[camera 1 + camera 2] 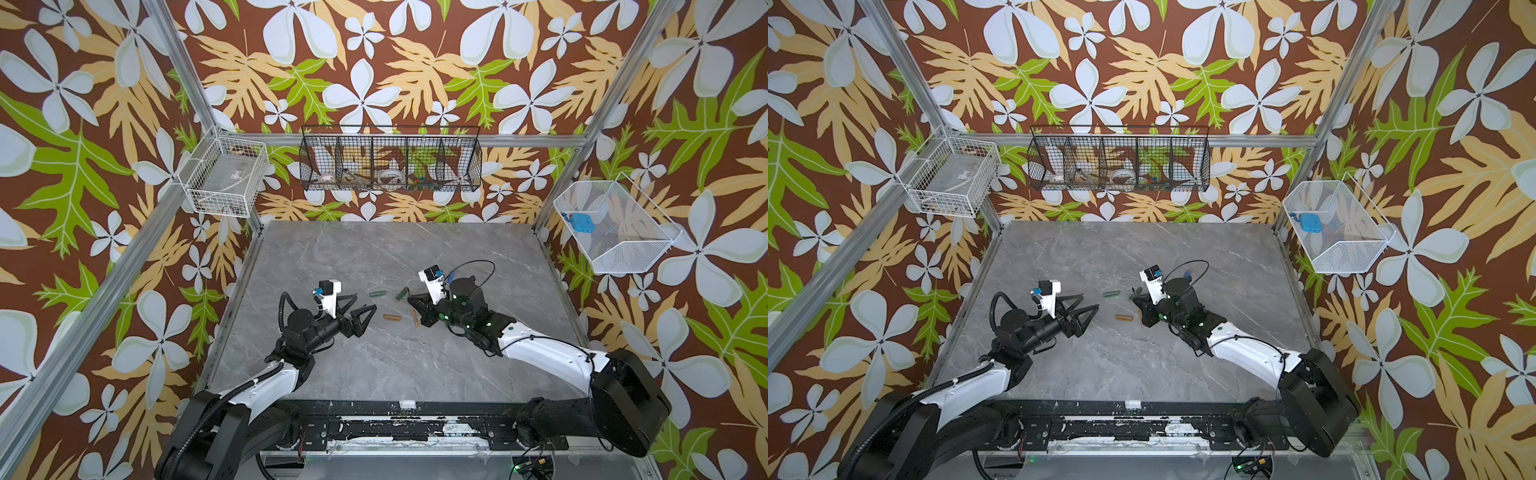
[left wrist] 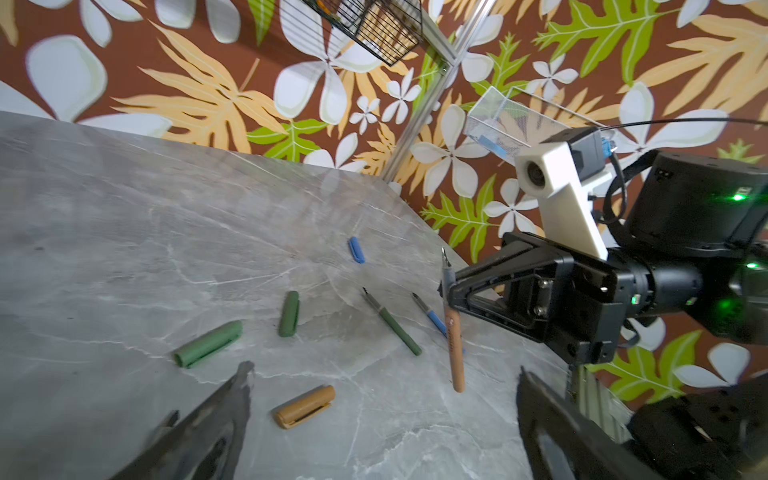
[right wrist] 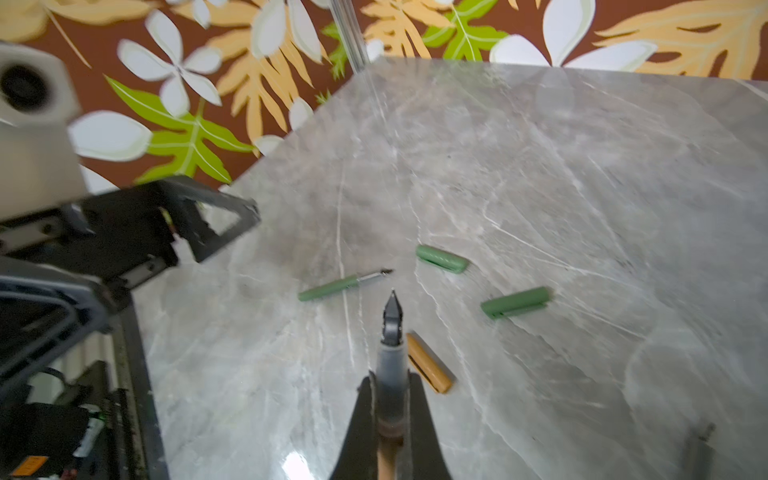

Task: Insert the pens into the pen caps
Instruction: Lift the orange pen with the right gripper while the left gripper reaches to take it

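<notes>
Currently right pincer (image 3: 390,386) clamps the orange-brown pen (image 2: 454,349); left pincer (image 1: 363,302) gapes near orange-brown cap (image 2: 304,406).

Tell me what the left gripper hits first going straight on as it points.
Probably the orange-brown pen in the right gripper; the left gripper would pass above the orange-brown cap lying on the table.

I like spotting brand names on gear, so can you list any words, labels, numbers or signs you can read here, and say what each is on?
No text in these pictures can be read.
Small dark marking on the orange-brown pen: too blurred to read.
Small dark label on the clear box in the white wire basket: too small to read.
</notes>
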